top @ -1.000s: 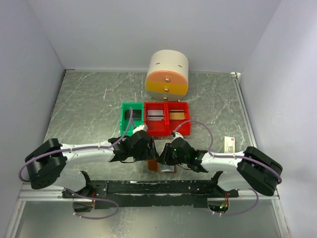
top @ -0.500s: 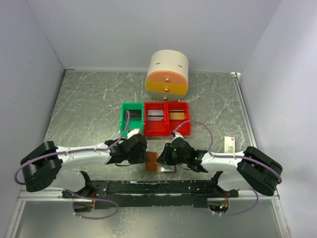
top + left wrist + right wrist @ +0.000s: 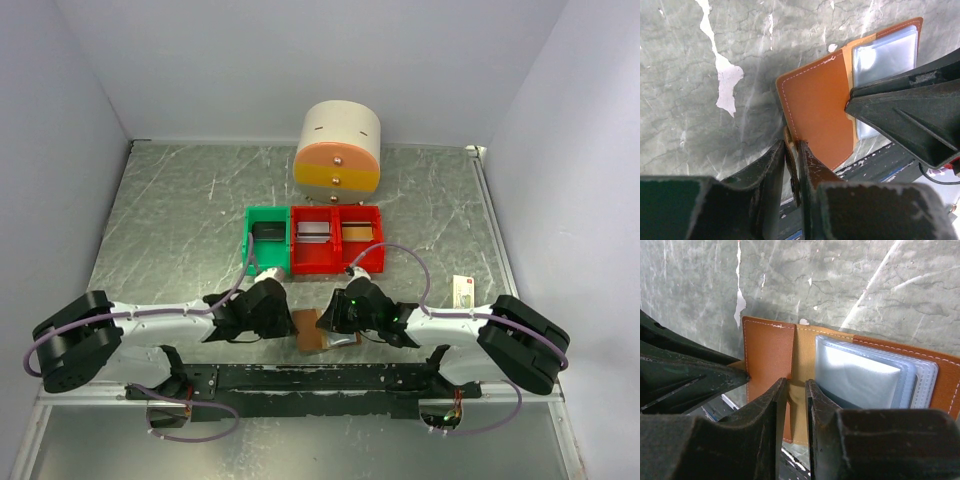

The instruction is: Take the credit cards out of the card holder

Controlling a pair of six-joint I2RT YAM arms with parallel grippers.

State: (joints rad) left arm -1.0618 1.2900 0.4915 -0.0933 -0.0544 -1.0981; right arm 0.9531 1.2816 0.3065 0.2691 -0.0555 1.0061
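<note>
The brown card holder [image 3: 312, 331] lies open near the table's front edge, between both grippers. In the left wrist view its brown left flap [image 3: 815, 107] faces up, and my left gripper [image 3: 791, 152] is shut on that flap's near edge. My right gripper [image 3: 796, 386] is slightly open on the tan middle fold [image 3: 802, 352] of the card holder [image 3: 767, 357]. Clear sleeves [image 3: 865, 372] on the right half hold a pale grey credit card; other cards in there cannot be made out. From above, the left gripper [image 3: 283, 320] and the right gripper [image 3: 336, 318] sit close together.
A green bin [image 3: 267, 240] and two red bins [image 3: 338, 240] stand just behind the holder, each with a flat item inside. Behind them is a round cream and orange drawer unit [image 3: 338, 148]. A cream box with a red mark [image 3: 462, 291] lies at the right. The black base rail [image 3: 320, 378] runs close in front.
My left gripper has drawn back toward the front left, off the holder's top to its left flap edge, and closed on it. The brown left flap now shows. The right gripper stayed put.
</note>
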